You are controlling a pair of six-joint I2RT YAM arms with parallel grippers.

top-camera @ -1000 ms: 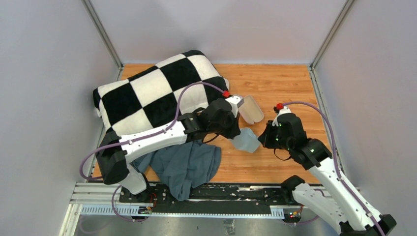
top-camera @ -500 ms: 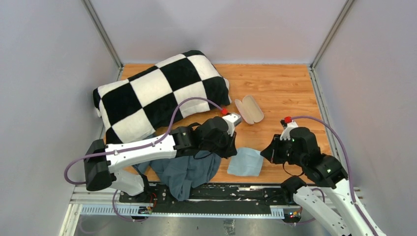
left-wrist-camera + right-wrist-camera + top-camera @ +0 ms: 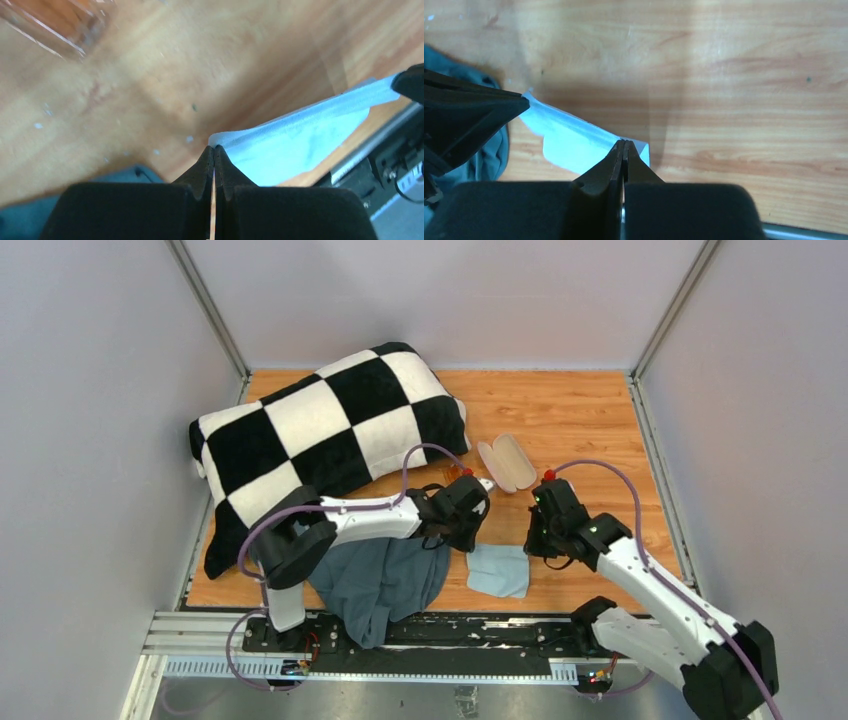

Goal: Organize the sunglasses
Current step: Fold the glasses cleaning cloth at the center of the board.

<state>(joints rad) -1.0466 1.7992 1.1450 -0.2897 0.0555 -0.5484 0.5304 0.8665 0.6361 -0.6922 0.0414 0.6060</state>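
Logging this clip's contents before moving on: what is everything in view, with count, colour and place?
table: one, wooden, under everything
pillow: one, black-and-white checked, table's far left
glasses case: one, pink, open, mid-table
sunglasses: one, orange-tinted, blurred, on table
light-blue cloth: one, near edge, centre
dark cloth: one, grey-blue, crumpled, near left
left gripper: one, black, jaws shut on light-blue cloth's corner
right gripper: one, black, jaws shut on another corner

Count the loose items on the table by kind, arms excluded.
Cloths: 2, the small light-blue cloth and the crumpled dark grey-blue cloth
Pillows: 1, the black-and-white checkered plush pillow
Glasses cases: 1, the open pale pink oblong glasses case
Sunglasses: 1, the orange-lensed thin-framed sunglasses
Total: 5
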